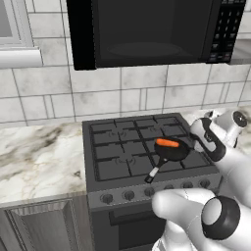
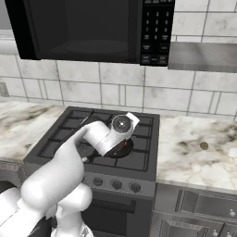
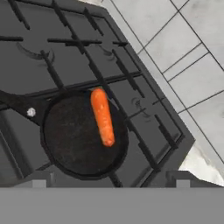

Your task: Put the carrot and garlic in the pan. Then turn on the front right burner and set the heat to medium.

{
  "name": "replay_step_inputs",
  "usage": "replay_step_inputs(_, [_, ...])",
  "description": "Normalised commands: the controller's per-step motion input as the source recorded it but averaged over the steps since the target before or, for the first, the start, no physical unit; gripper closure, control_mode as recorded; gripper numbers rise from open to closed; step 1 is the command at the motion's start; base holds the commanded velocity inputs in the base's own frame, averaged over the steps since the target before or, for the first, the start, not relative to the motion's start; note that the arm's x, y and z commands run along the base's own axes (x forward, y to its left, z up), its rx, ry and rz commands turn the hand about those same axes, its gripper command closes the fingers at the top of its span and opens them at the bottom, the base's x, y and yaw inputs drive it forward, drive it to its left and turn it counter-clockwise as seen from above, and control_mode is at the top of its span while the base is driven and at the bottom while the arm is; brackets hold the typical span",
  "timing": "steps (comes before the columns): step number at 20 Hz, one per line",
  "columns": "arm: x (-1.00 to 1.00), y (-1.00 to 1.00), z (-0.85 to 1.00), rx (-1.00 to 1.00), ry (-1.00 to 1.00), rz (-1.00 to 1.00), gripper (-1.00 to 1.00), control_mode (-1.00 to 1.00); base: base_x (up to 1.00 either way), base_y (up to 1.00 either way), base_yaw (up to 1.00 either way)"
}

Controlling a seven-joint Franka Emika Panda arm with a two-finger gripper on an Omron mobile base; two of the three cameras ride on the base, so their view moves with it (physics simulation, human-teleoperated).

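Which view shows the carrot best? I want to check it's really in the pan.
The hand view: the carrot lies whole inside the pan, near its rim. The left base view shows it small; in the right base view the arm hides most of it.

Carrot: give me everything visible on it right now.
The carrot is a short, bright orange tapered stick with a smooth, matte look. It lies flat inside the black pan, along one side, its thicker end at the rim. Only the pan touches it; nothing grips it. The pan sits on the stove grate.
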Motion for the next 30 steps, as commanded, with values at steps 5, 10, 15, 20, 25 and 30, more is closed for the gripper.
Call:
replay_step_inputs(5, [-0.15, -0.51, 0.18, 0.05, 0.13, -0.36, -1.00, -1.00, 0.00, 0.00, 0.00])
replay_step_inputs(10, [-0.18, -0.55, 0.06, 0.09, 0.04, -0.35, -1.00, -1.00, 0.00, 0.00, 0.00])
replay_step_inputs(15, [-0.14, -0.52, 0.00, 0.06, 0.00, -0.27, -1.00, -1.00, 0.00, 0.00, 0.00])
replay_step_inputs(20, [-0.03, -0.44, 0.00, 0.09, 0.00, -0.18, -1.00, -1.00, 0.00, 0.00, 0.00])
replay_step_inputs(25, [0.00, -0.39, 0.00, 0.09, 0.00, -0.14, -1.00, -1.00, 0.00, 0.00, 0.00])
replay_step_inputs(30, [0.00, -0.39, 0.00, 0.08, 0.00, -0.13, -1.00, -1.00, 0.00, 0.00, 0.00])
